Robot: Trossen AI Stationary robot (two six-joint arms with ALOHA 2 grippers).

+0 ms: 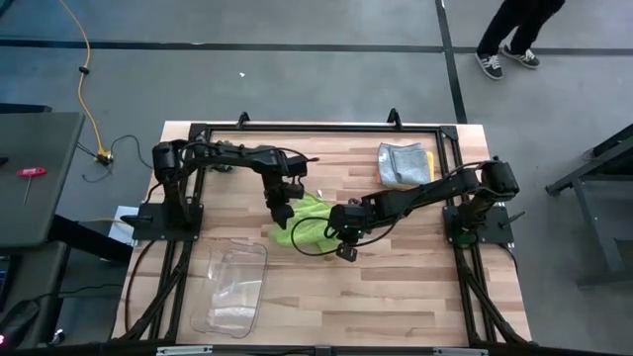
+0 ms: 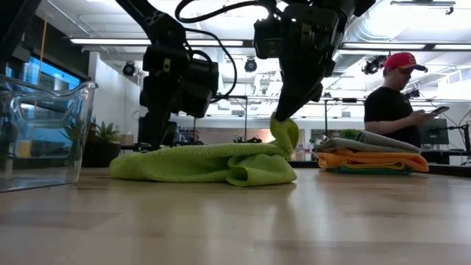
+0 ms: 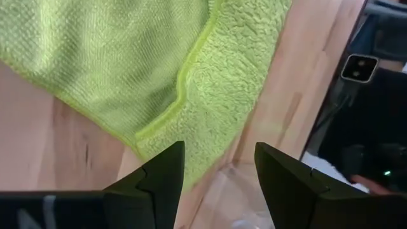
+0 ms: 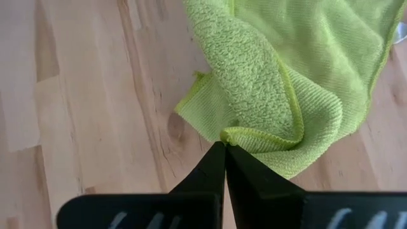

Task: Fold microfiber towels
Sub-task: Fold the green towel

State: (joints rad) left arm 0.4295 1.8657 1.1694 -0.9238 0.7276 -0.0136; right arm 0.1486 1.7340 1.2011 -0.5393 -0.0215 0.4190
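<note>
A lime green microfiber towel (image 1: 309,222) lies crumpled at the table's middle, and most of it rests on the wood (image 2: 206,163). My right gripper (image 4: 224,147) is shut on the towel's right end and draws it up into a small peak (image 2: 284,131). My left gripper (image 1: 281,210) hovers open just above the towel's left edge. In the left wrist view its fingers (image 3: 159,184) show with the green cloth (image 3: 159,70) beyond them and nothing between them. Folded towels lie in a stack (image 1: 404,163) at the far right: grey on top, then orange (image 2: 372,159), with teal at the bottom. My right gripper pinches the green towel at a hemmed edge (image 4: 249,135) between its two shut fingertips, where the cloth is folded over in more than one layer. The fingers slant down from the table's right. That bit is lifted into a peak, and the rest of the towel lies slack on the table.
A clear plastic bin (image 1: 233,287) stands near the front left (image 2: 40,132). Black frame rails (image 1: 316,127) run along the far edge and both sides. A person (image 2: 397,96) stands beyond the table on the right. Bare wood lies in front of the towel.
</note>
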